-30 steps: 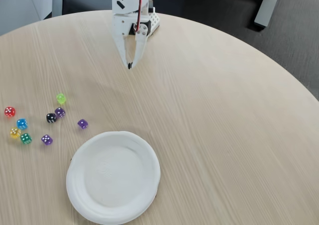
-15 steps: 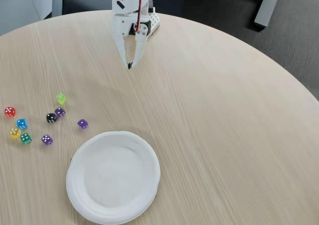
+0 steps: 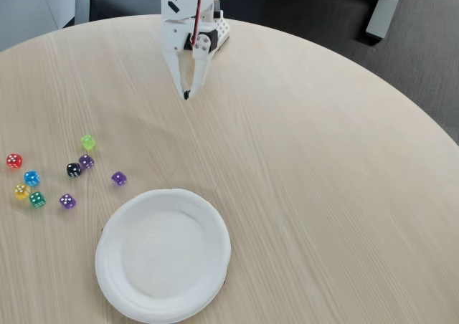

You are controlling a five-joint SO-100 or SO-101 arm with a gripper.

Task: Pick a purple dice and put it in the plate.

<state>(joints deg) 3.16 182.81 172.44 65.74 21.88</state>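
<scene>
Jaws (image 3: 186, 93): I see them at the upper middle of the frame, pointing down, tips drawn together to a single dark point, with nothing between them.
Arm: white body with black marks and red wires, at the top centre of the frame, above the jaws.
Counter (image 3: 323, 195): round, pale wood grain; dark floor shows beyond its edge at the upper right.
Purple dice (image 3: 119, 178): I count three, all at the left of the frame, well apart from the jaws. This one lies alone, nearest the plate's upper rim. A second purple dice (image 3: 86, 161) sits just beside the black die (image 3: 74, 170). A third purple dice (image 3: 67, 201) lies lower, left of the plate.
Plate (image 3: 208, 216): white paper, raised rim, at the lower left-centre of the frame; nothing lies in it.
Other dice: a green-yellow die (image 3: 87, 142) sits above the black one; a red die (image 3: 13, 160), blue die (image 3: 31, 178), yellow die (image 3: 21, 191) and dark green die (image 3: 37, 199) cluster near the left edge.
</scene>
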